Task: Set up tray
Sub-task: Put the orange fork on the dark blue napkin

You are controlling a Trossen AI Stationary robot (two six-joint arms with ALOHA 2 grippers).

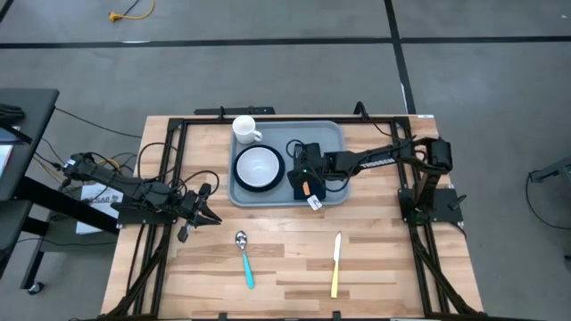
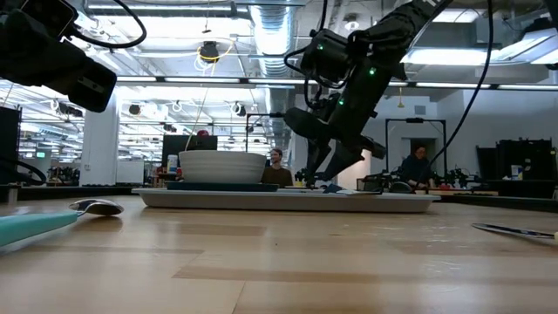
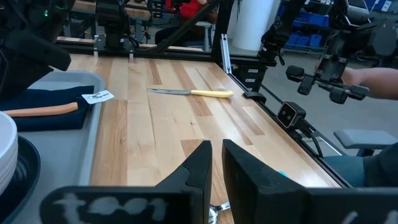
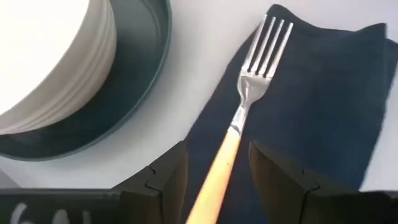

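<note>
R arm reaches in from the table's right edge over the tray (image 1: pixel 332 134), forearm sloping down toward the gripper, wrist bent down; R gripper (image 1: pixel 308 185) hangs over the napkin (image 1: pixel 300 183) on the tray's right part; in the wrist view its fingers stand apart on either side of the fork (image 4: pixel 245 118), handle between them, no contact seen, so open, holding nothing; fork lies on the napkin, tines pointing away from the gripper, orange handle toward it. In the low view the gripper tips sit just above the tray surface.

L arm lies low, stretched from the table's left edge toward the tray; L gripper (image 1: pixel 207 214) sits off the tray, near its front-left corner, fingers close together with only a thin slit between, closed on nothing.

Tray sits at the table's far middle; on it, left of the napkin, a white bowl (image 1: pixel 259 164) on a teal plate (image 1: pixel 243 180); white mug (image 1: pixel 244 130) at the tray's far-left corner. Small white tag (image 1: pixel 314 203) by the napkin's near edge; print too small to read. White lettering on R forearm; can't read it.

In front of the tray, on bare wood: spoon (image 1: pixel 244 259) w/ teal handle, knife (image 1: pixel 335 264) w/ yellow handle to its right.
</note>
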